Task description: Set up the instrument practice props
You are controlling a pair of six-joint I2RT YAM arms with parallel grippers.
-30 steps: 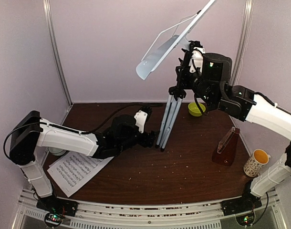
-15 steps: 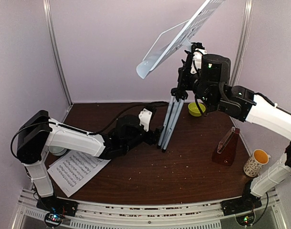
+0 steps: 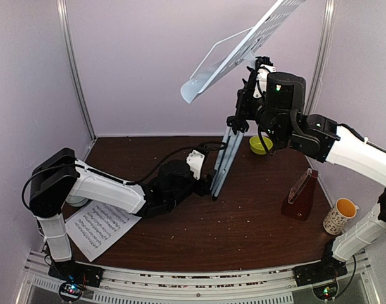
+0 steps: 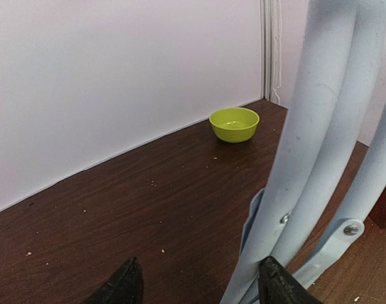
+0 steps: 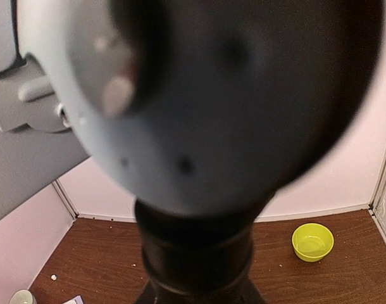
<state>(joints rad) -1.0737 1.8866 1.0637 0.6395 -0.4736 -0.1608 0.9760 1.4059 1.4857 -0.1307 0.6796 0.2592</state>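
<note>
Top external, left arm (image 3: pixel 104 190): stretched low; left gripper (image 3: pixel 210 183) parted around tripod legs (image 4: pixel 313 145)
Right arm (image 3: pixel 345 149): raised; right gripper (image 3: pixel 249 95) clenched on music stand (image 3: pixel 231 54)

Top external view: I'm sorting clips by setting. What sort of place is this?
Probably an enclosed robot test booth: plain pale walls, a metal corner post, a slotted rail edging the brown table.

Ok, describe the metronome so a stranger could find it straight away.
Start at the dark brown wooden table and go to its right side. Between the small yellow-green bowl at the back and the patterned mug with a yellow inside stands the red-brown pyramid metronome: the only pointed thing there.
</note>
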